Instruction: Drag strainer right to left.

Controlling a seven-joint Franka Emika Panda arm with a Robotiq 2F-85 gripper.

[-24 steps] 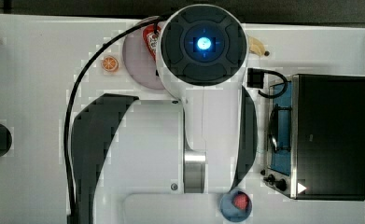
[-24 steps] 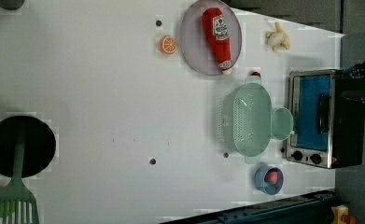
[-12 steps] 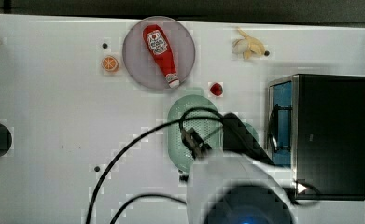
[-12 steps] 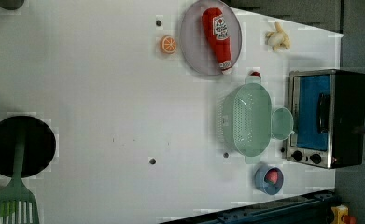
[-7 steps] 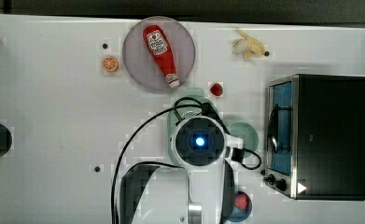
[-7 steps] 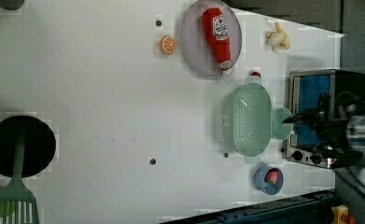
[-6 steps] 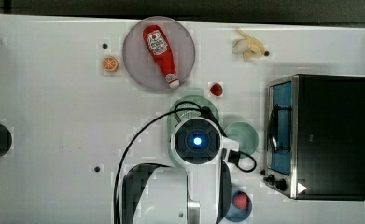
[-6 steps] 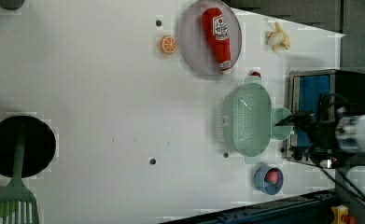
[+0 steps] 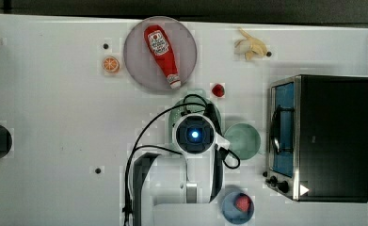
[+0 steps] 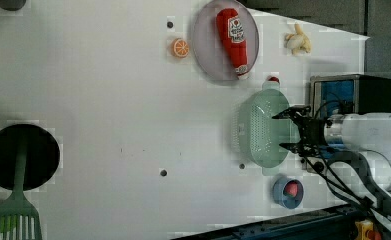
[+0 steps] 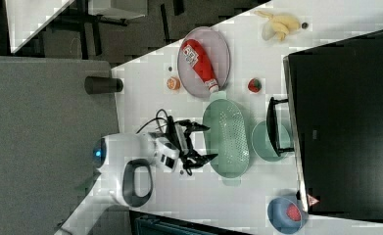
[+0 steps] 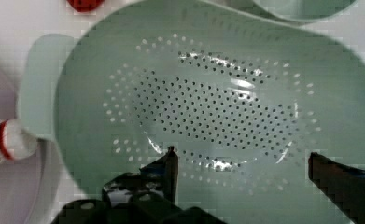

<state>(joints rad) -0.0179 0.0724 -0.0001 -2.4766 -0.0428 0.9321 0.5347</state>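
— One big change for us: the arm has come down from high over the table, and our gripper (image 10: 289,130) now hangs right above the strainer (image 10: 260,129), where a moment back the left view showed the bowl alone

— So what does that buy us for the drag?

— We judge the approach is nearly done, but nothing more. The strainer sits just where it sat earlier, beside the green cup (image 9: 242,141) and in front of the toaster oven (image 9: 320,136), with the grey plate (image 9: 139,61) and its ketchup bottle (image 9: 162,54) just past one end. No dragging has begun

— And the pincer?

— Spread wide and empty. In the wrist view we see two dark fingers (image 12: 168,170) poised over the perforated floor, one near the middle and the other toward the far wall; neither looks to be touching plastic, though we cannot be sure

— How is the arm posed?

— Its wrist points straight down at the table; in the top view the wrist covers most of the strainer. In the right view the fingers sit at the bowl's long rim, on the right view's left

— Next step, in our judgement?

— We lower until a finger catches the wall, then pull toward the open table on the top view's left, away from the oven
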